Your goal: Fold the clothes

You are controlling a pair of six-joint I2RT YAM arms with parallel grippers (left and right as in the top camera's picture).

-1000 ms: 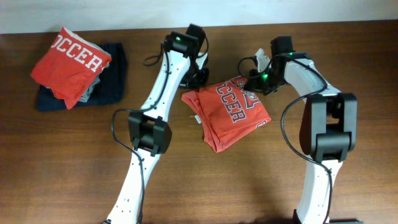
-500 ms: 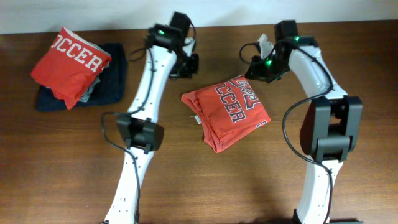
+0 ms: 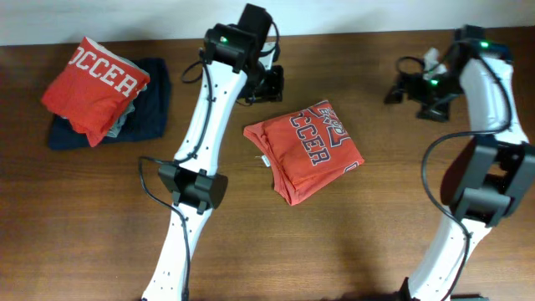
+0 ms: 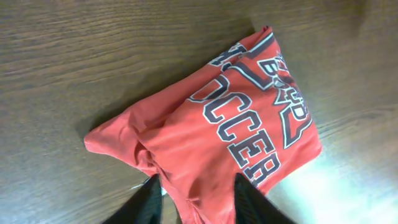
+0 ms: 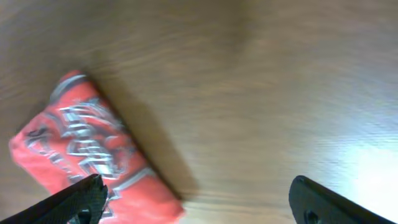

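Two folded coral T-shirts (image 3: 305,152) on wooden table (image 3: 100,217).

The left arm (image 3: 201,117) rises from the near edge and bends at its elbow, with the wrist far back. The left jaws point down, parted a little, gripping nothing. The right arm (image 3: 491,88) reaches far right, the right jaws spread wide and empty.

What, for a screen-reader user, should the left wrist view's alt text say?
A folded coral-red cotton T-shirt with block lettering lies on a brown wooden table. Two dark fingers stand apart at the picture's bottom edge, gripping nothing.
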